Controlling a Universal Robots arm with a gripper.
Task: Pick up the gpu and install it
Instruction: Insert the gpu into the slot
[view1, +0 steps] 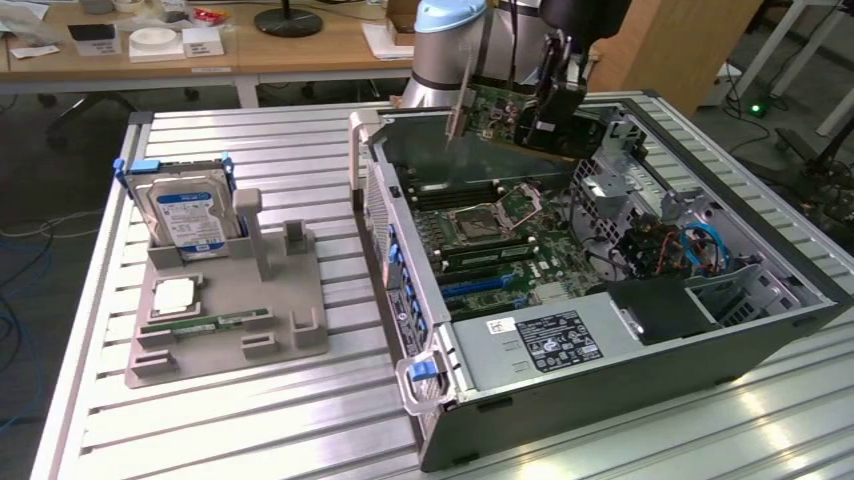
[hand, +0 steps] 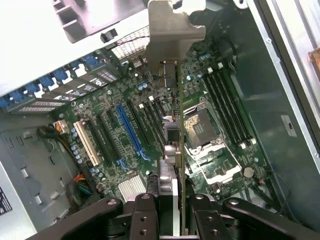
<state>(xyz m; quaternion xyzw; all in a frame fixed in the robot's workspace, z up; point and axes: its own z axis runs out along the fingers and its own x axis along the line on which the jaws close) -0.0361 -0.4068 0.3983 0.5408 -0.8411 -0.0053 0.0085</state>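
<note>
Jaws of end effector (hand: 171, 202) clamp gpu (view1: 497, 108) edge-on above motherboard (view1: 534, 240).

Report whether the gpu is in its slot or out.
Out. The gpu hangs on edge, held in the gripper above the open computer case, clear of the motherboard.

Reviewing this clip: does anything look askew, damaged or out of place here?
Nothing stands out. The gripper holds the gpu on edge above the open computer case, not yet in a slot; the hard drive stands upright in its grey holder.
</note>
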